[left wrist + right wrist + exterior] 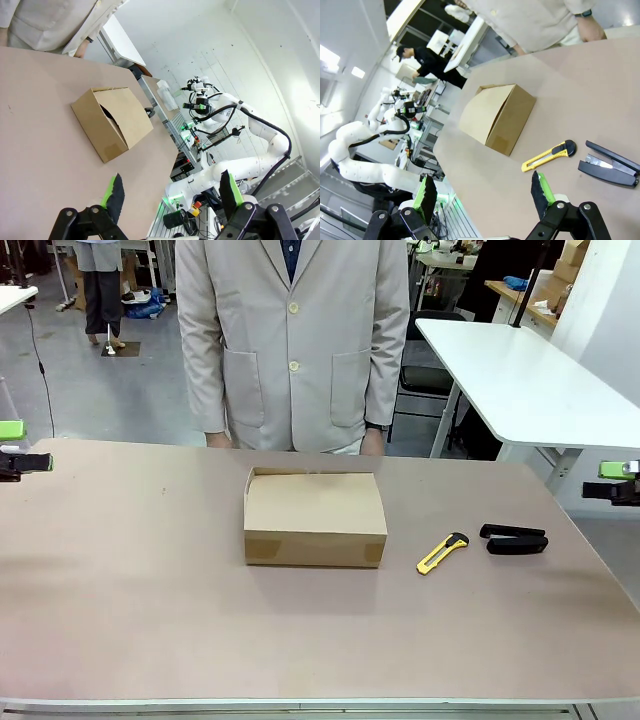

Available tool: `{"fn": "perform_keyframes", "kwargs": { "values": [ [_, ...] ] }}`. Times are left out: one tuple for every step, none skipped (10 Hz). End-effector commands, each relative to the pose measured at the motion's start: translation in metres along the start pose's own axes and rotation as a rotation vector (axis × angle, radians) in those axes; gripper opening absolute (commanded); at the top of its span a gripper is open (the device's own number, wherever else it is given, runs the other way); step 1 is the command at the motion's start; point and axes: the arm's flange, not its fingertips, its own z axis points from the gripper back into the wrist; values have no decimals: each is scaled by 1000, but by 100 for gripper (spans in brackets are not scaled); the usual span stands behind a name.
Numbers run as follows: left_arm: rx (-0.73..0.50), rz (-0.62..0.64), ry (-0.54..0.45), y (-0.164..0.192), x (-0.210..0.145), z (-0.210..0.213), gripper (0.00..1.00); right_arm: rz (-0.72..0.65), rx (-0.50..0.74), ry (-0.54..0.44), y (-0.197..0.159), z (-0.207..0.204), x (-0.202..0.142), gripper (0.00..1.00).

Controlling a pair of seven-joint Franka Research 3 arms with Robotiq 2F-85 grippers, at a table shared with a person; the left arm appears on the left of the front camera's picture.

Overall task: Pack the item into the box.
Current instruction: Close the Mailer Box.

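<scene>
Mid-table, box (315, 517) sits closed. Both grippers (170, 192) (482, 192) wide, empty, parked at table edges. Looks not yet packed; next probably packing.

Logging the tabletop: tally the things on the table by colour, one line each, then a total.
Brown: 1, box
Yellow: 1, knife
Black: 1, stapler
Total: 3

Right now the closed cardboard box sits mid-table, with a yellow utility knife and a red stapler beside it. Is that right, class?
Not quite: the stapler is black, not red, as the front view shows. The rest stands: the closed cardboard box sits mid-table, with the yellow utility knife between it and the stapler.
</scene>
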Motion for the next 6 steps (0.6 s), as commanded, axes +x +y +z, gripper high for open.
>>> {"fn": "perform_keyframes", "kwargs": {
  "values": [
    [2,-14,-5,0,-3,0,100,17,-1,-13,0,-3,-1,100],
    [2,-14,-5,0,-3,0,100,17,-1,-13,0,-3,-1,100],
    [2,-14,-5,0,-3,0,100,17,-1,-13,0,-3,-1,100],
    [2,-14,-5,0,-3,0,100,17,-1,-13,0,-3,-1,100],
    [2,-14,-5,0,-3,0,100,17,-1,-13,0,-3,-1,100],
    [2,-14,-5,0,-3,0,100,17,-1,-13,0,-3,-1,100]
  ]
}}
